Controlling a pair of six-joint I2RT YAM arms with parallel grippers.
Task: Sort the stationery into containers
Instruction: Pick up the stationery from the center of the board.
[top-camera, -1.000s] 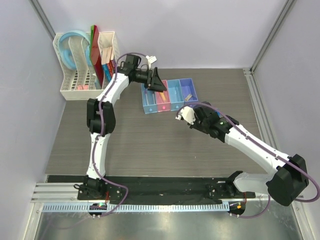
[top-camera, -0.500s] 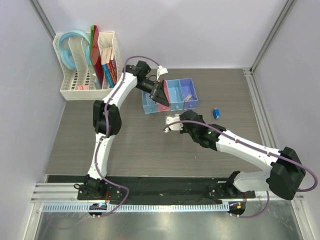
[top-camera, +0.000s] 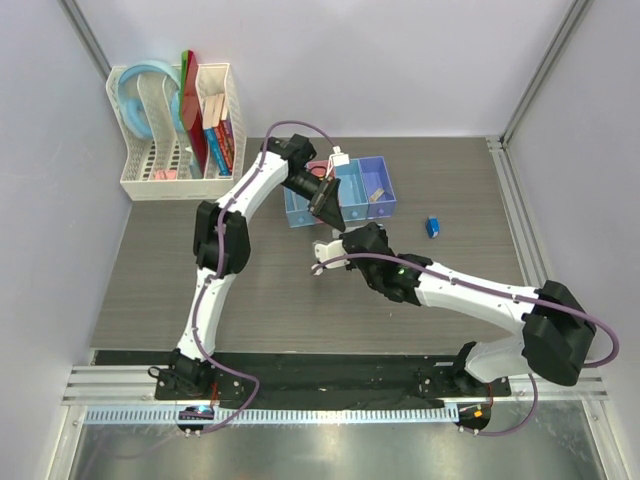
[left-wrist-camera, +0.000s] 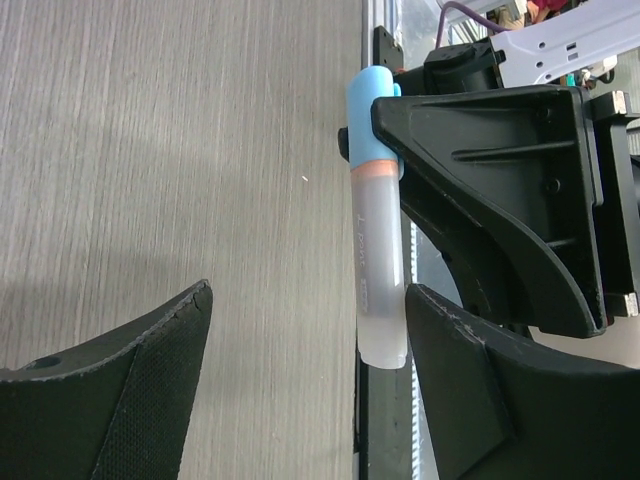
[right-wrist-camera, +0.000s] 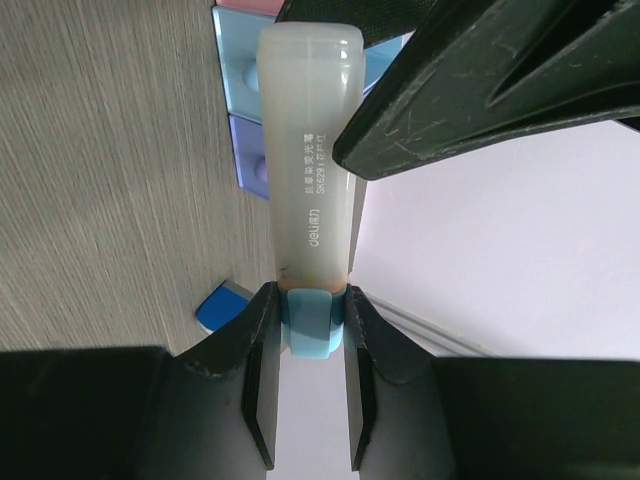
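My right gripper (right-wrist-camera: 308, 297) is shut on the light-blue tip of the grey stick (right-wrist-camera: 310, 170) and holds it above the table, near side of the bins (top-camera: 322, 252). My left gripper (left-wrist-camera: 310, 290) is open. The stick's free end (left-wrist-camera: 380, 300) lies between its jaws, close beside the right finger (left-wrist-camera: 470, 380), not clamped. In the top view the left gripper (top-camera: 328, 207) hangs over the near edge of the row of bins (top-camera: 378, 186); it hides most of the pink bin. A small dark-blue block (top-camera: 433, 227) lies on the table right of the bins.
The white mesh rack (top-camera: 170, 135) with books and folders stands at the back left. The table's metal rail (top-camera: 300, 412) runs along the near edge. The violet-blue bin holds a small tan piece (top-camera: 376, 195).
My right arm has swung left and carried the stick to the left gripper. My left gripper has moved right and nearer, off the bins. The dark-blue block has come into sight.
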